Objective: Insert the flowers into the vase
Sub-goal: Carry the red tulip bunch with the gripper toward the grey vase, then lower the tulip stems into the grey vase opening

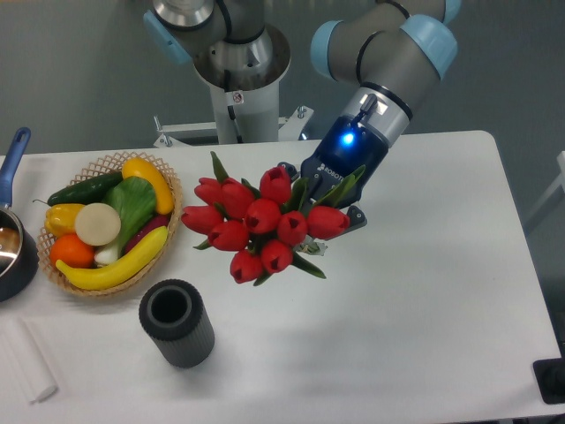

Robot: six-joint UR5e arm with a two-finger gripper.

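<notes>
The flowers (261, 223), a bunch of red tulip buds with green leaves, hang above the table's middle, buds pointing left and toward the camera. My gripper (328, 205) is shut on the stem end of the bunch; the fingers are mostly hidden behind buds and leaves. The vase (177, 322), a short dark ribbed cylinder with a thick round rim, stands upright on the table, below and left of the flowers, its opening empty. The flowers are apart from the vase.
A wicker basket (108, 162) with fruit and vegetables sits at the left, just above the vase. A dark pot with a blue handle (12, 155) is at the far left edge. A white folded cloth (26, 362) lies at the front left.
</notes>
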